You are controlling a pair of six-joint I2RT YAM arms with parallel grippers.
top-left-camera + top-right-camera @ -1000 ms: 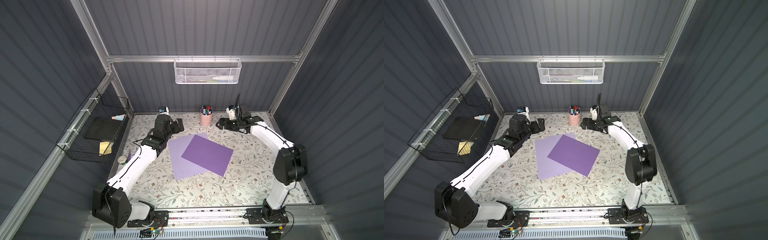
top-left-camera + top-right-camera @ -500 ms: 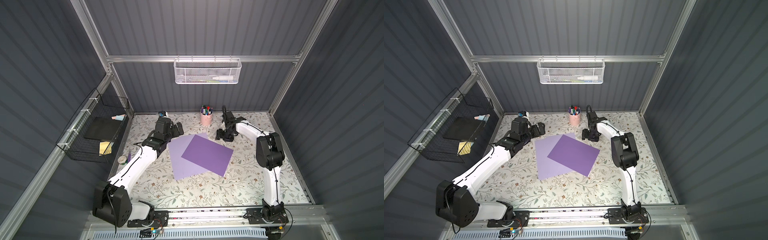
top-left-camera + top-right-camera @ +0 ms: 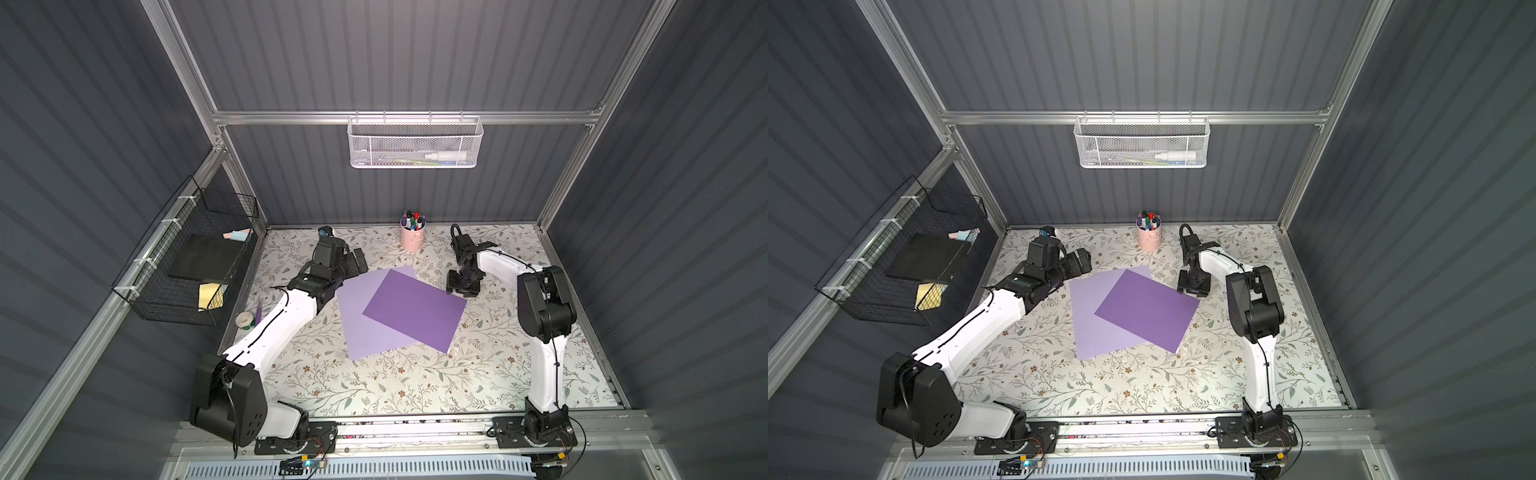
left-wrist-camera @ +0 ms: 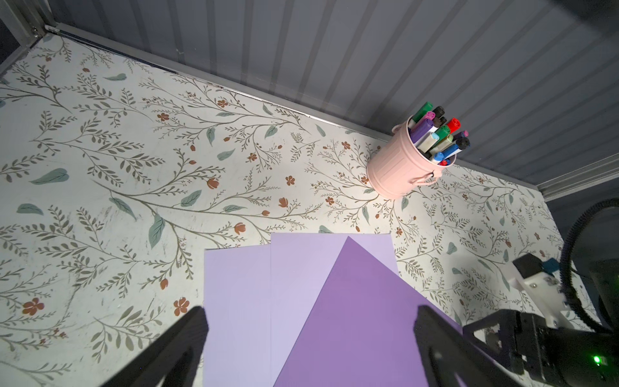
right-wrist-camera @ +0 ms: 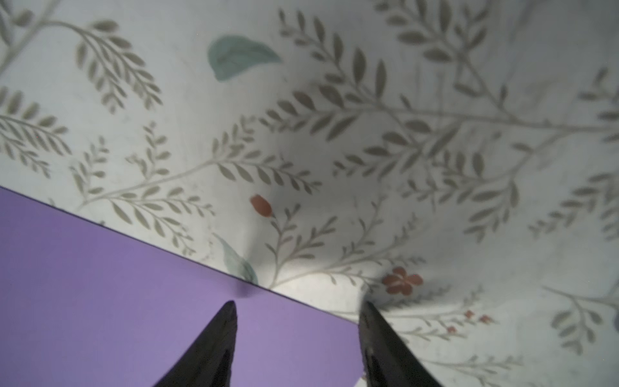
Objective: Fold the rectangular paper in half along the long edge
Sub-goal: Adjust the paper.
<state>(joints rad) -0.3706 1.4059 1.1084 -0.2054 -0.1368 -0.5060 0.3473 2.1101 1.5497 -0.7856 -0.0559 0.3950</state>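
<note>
At the far right edge of the dark purple paper, the right gripper points down with its jaws part open and nothing between them. One fingertip is over the sheet and the other is over the bare floral table, so the paper's edge runs under the gap. Whether the tips touch the surface cannot be told.

A second ago this gripper was up by the back wall, to the right of the pink cup of markers, with the arm stretched wide to the right. Its elbow is now folded in close and raised. Both top views place the gripper just beside the sheet's right corner.

Across the sheets, the left gripper stands wide open and empty. It hovers at the far left corner of the light purple paper, a little nearer that corner than a second ago.

Neither paper has moved. The dark sheet lies flat and unfolded mid-table, turned at an angle over the right part of the light sheet. The cup stands upright near the back wall, well clear of both sheets.
</note>
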